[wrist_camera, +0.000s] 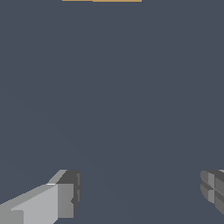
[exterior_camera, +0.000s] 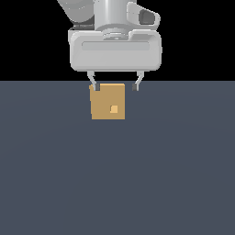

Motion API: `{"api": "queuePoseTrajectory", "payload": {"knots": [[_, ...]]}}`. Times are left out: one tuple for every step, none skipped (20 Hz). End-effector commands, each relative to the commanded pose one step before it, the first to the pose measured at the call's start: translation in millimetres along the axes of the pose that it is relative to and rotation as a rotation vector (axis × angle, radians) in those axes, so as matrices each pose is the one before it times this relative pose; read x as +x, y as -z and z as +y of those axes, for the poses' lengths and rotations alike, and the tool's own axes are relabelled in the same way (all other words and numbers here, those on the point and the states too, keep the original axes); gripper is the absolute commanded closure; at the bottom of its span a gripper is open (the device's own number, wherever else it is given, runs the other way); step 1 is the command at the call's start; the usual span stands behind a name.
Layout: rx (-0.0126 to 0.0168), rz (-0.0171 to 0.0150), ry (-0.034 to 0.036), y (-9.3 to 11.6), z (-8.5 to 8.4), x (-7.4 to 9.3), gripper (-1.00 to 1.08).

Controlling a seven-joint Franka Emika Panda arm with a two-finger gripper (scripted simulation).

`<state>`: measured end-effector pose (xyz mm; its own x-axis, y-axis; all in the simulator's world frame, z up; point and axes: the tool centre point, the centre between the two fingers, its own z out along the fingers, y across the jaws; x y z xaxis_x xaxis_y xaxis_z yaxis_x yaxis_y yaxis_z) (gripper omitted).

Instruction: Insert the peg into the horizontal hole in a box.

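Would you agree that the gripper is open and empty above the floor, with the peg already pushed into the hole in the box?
Not quite. The gripper is indeed open and empty, but no peg shows in either view. In the exterior view the hole in the box is a bare lighter square with nothing in it.

No readable text, labels, numbers anywhere.
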<state>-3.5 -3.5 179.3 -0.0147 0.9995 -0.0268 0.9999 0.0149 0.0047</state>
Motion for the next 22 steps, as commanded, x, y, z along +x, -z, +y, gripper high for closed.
{"api": "queuePoseTrajectory", "payload": {"knots": [[0.00000,0.00000,0.00000,-0.01,0.01,-0.01,-0.92],[0.00000,0.00001,-0.00195,-0.23,0.10,-0.70,-0.92],[0.00009,0.00007,-0.00573,-0.74,0.32,-2.03,-0.92],[0.00015,0.00012,-0.00971,-1.23,0.53,-3.47,-0.92],[0.00021,0.00017,-0.01370,-1.74,0.73,-4.89,-0.92],[0.00028,0.00023,-0.01788,-2.27,0.94,-6.38,-0.92],[0.00035,0.00030,-0.02216,-2.81,1.15,-7.91,-0.92],[0.00041,0.00037,-0.02636,-3.34,1.35,-9.41,-0.92],[0.00048,0.00044,-0.03047,-3.86,1.53,-10.87,-0.92],[0.00054,0.00052,-0.03446,-4.36,1.70,-12.30,-0.92],[0.00060,0.00061,-0.03834,-4.85,1.85,-13.68,-0.92],[0.00067,0.00070,-0.04209,-5.32,1.99,-15.01,-0.92],[0.00074,0.00080,-0.04574,-5.78,2.12,-16.31,-0.92],[0.00081,0.00090,-0.04920,-6.21,2.22,-17.55,-0.92],[0.00084,0.00096,-0.05012,-6.33,2.23,-17.86,-0.92],[0.00086,0.00100,-0.05007,-6.32,2.20,-17.84,-0.92],[0.00089,0.00104,-0.05004,-6.32,2.16,-17.82,-0.92],[0.00091,0.00108,-0.04993,-6.31,2.12,-17.78,-0.92],[0.00095,0.00113,-0.04976,-6.30,2.07,-17.71,-0.92],[0.00098,0.00117,-0.04949,-6.27,2.01,-17.62,-0.92],[0.00095,0.00112,-0.04621,-5.87,1.86,-16.44,-0.92],[0.00090,0.00106,-0.04205,-5.35,1.67,-14.96,-0.92]]}}
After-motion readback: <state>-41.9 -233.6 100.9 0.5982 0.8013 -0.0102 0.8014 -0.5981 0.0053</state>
